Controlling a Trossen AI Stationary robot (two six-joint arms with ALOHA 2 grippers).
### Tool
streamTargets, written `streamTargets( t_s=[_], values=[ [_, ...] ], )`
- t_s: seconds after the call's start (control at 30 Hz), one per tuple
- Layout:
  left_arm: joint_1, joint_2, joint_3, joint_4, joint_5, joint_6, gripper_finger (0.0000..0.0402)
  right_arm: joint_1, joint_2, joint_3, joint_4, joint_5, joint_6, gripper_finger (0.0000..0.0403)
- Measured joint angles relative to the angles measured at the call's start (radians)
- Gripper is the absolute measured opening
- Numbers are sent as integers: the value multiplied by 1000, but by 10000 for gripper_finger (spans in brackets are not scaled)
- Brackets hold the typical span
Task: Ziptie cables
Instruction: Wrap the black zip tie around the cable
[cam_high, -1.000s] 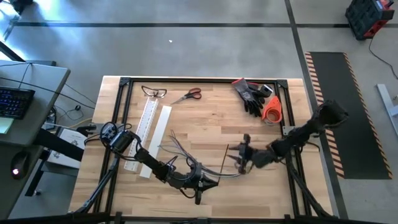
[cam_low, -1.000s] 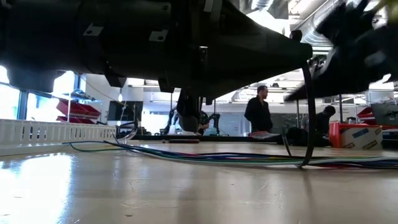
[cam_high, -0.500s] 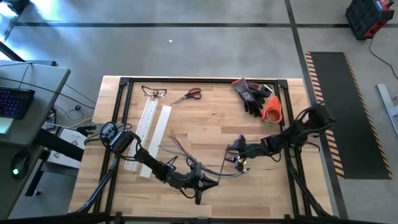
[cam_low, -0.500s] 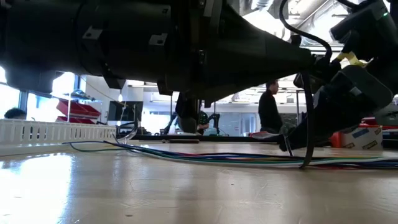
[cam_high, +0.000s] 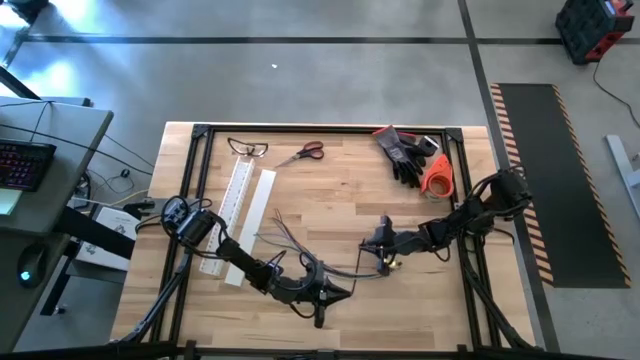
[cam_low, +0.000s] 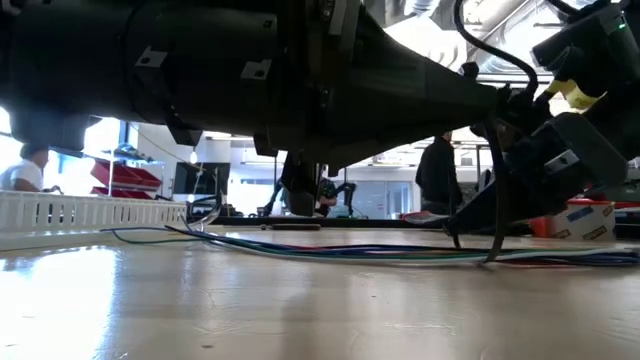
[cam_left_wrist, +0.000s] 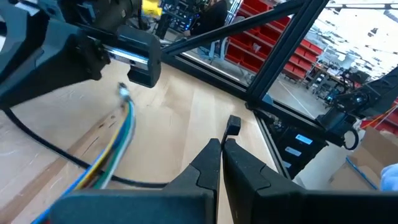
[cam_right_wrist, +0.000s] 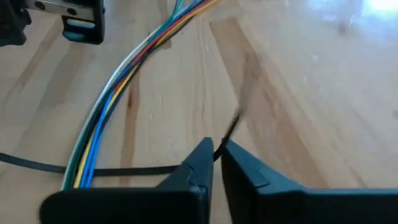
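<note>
The cables (cam_high: 300, 255) are a bundle of thin coloured wires lying flat on the wood, ends fanned toward the white bar; they also show in the right wrist view (cam_right_wrist: 118, 99) and the low view (cam_low: 350, 250). A thin black zip tie (cam_right_wrist: 124, 169) crosses the bundle at table level. In the low view the zip tie (cam_low: 495, 200) rises in an arc from the table. My left gripper (cam_high: 345, 291) is shut near the table's near edge, just left of my right gripper (cam_high: 380, 255), which is shut at the bundle's right end. My left gripper (cam_left_wrist: 221, 144) pinches the zip tie between its two shut fingers. The strap (cam_left_wrist: 155, 182) runs in from the cable side and a small black end piece (cam_left_wrist: 233, 124) sticks out past the fingertips. The fingers are held well above the wood. My right gripper (cam_right_wrist: 216, 151) pinches the zip tie's thin free end between its shut fingers, and a short strip (cam_right_wrist: 233, 127) sticks out past the tips. The fingers come slanting down from the table's right. The strap curves down from the hold to the table by the cables.
A white slotted channel (cam_high: 238, 205) and a white bar (cam_high: 255, 225) lie left of the cables. Glasses (cam_high: 248, 149), scissors (cam_high: 303, 153), black gloves (cam_high: 405, 152) and an orange tape roll (cam_high: 437, 178) sit along the far edge. A person (cam_low: 437, 175) stands in the room behind.
My right gripper has come down toward the table and moved a little toward the left, closer to the left gripper and the cables' right end. The left arm and the cables have kept still.
</note>
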Motion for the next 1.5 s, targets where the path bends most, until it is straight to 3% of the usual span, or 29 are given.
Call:
streamTargets(
  t_s=[0.27, 0.5, 0.63, 0.93, 1.5],
  values=[
    [0, 0, 0, 10, -22, -3, 0, 122, 0, 109, -75, 137, -245, 1],
    [0, 0, 0, 18, -35, -3, 0, 258, 0, 311, -417, 437, -450, 0],
    [2, 0, 0, 35, -25, -3, 0, 292, 6, 412, -601, 534, -515, 0],
    [12, 0, 0, 54, 32, -20, 0, 326, 140, 547, -683, 603, -778, 0],
    [12, 0, 0, 2, 93, -84, 0, 362, 172, 585, -667, 643, -857, 0]
  ],
)
